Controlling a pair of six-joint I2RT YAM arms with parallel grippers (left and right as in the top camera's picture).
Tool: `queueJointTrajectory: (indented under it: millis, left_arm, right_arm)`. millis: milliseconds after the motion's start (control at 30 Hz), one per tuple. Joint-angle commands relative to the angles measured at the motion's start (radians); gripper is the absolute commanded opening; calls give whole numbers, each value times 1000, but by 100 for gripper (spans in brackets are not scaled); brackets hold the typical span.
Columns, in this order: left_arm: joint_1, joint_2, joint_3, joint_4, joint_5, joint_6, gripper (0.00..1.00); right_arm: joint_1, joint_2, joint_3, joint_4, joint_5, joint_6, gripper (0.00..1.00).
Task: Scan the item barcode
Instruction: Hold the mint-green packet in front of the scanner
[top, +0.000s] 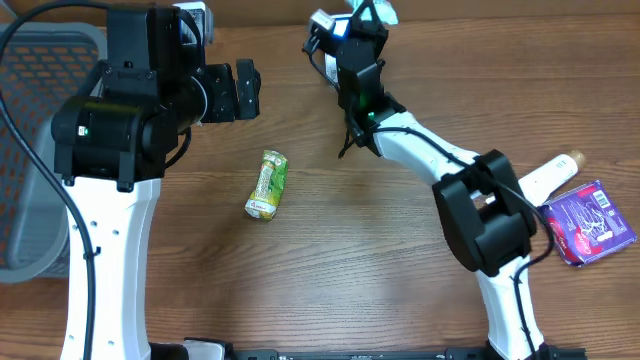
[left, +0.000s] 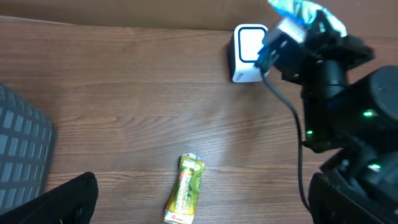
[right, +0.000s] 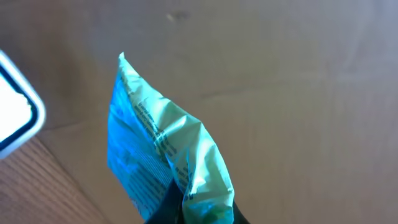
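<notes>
Two claws: your right claw (right: 189, 208) grasps the teal packet (right: 155, 143) near the scanner (left: 249, 53); your left claw (top: 243, 90) hangs released near the green pouch (top: 267, 185).

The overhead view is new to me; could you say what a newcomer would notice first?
The right claw, shut on a crinkled turquoise packet, holds it aloft near the white scanner. A green-yellow sachet lies in the middle of the table; a purple pack sits at its right edge.
</notes>
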Motion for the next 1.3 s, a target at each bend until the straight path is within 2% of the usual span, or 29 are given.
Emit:
queueJointTrajectory:
  millis: [0,1033,1267]
  left_arm:
    - [4,5,1,4,-3,8,99]
    - [4,5,1,4,-3,8,100]
    - [4,5,1,4,-3,8,100]
  right_arm:
    - [-15,42,18,27,-82,-94,4]
    - [-14,93,18,-8,-79,-48,4]
    - [6,1,17,-11,-17,21,4]
